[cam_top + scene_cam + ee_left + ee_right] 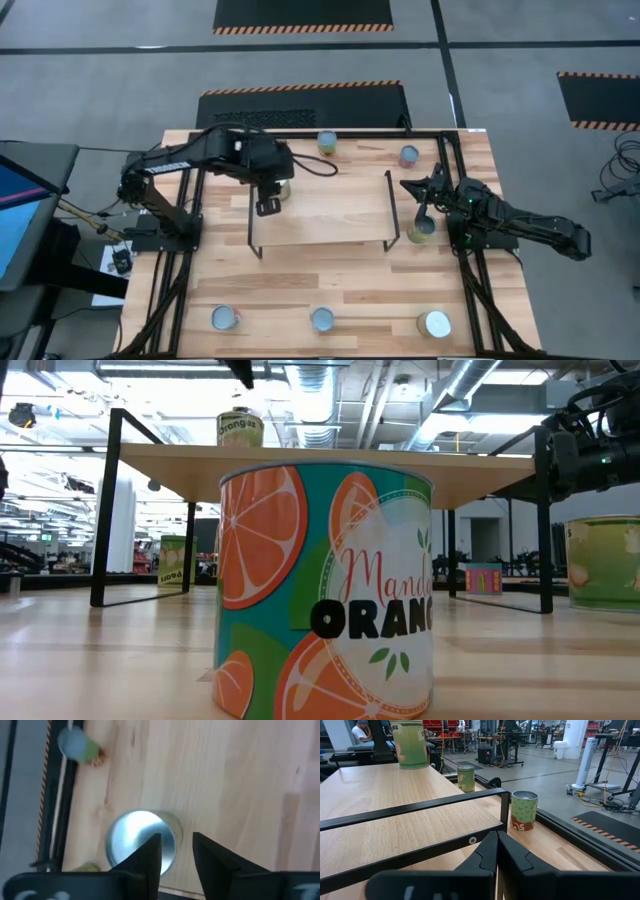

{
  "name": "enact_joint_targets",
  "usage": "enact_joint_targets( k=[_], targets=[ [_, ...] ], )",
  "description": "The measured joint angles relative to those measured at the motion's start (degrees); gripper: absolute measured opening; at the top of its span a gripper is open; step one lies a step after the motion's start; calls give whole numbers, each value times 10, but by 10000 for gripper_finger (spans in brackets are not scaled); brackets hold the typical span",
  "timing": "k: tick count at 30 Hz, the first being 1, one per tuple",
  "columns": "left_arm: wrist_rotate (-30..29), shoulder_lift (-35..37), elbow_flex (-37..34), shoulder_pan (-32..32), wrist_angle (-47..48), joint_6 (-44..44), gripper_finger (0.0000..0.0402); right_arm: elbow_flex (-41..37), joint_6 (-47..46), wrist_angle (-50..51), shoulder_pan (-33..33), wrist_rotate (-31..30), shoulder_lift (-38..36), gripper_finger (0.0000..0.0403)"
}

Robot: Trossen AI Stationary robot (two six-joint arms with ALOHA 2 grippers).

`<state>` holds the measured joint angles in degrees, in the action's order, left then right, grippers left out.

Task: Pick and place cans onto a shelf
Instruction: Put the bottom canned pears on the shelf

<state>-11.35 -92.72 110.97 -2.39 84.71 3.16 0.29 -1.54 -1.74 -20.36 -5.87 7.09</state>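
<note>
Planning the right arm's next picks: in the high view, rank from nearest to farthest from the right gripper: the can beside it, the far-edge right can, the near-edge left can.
From the right gripper:
1. Can beside it, off the shelf's right end.
2. Far-edge right can.
3. Near-edge left can, across the table.

Pretty clearly a robotics lab or industrial workshop. Exposed silver ducts (480, 390) and pipes are seen along the open ceiling, and a grey concrete floor (100, 90) is marked with black mats edged in orange hazard stripes (303, 14). More workstations (490, 740) and a seated person (361, 734) are visible beyond the wooden tabletop (330, 290), with cables (600, 802) left lying around.
</note>
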Motion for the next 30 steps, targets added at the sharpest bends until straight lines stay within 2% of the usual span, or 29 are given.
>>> enact_joint_targets(
  k=[4, 9, 12, 16, 22, 30],
  targets=[
    [-22, 30, 3, 26, -33, -16, 107, 0, 0, 0, 0, 0, 0, 33],
    [-85, 122, -83, 76, -147, -29, 68, 0, 0, 0, 0, 0, 0, 33],
    [-120, 204, -186, 105, -255, -29, 35, 0, 0, 0, 0, 0, 0, 33],
    [-123, 327, -345, 119, -398, -26, 4, 0, 0, 0, 0, 0, 0, 33],
    [-123, 483, -555, 121, -577, -33, 5, 0, 0, 0, 0, 0, 0, 33],
    [-90, 633, -782, 121, -792, -77, 0, 0, 0, 0, 0, 0, 0, 33]
  ],
)
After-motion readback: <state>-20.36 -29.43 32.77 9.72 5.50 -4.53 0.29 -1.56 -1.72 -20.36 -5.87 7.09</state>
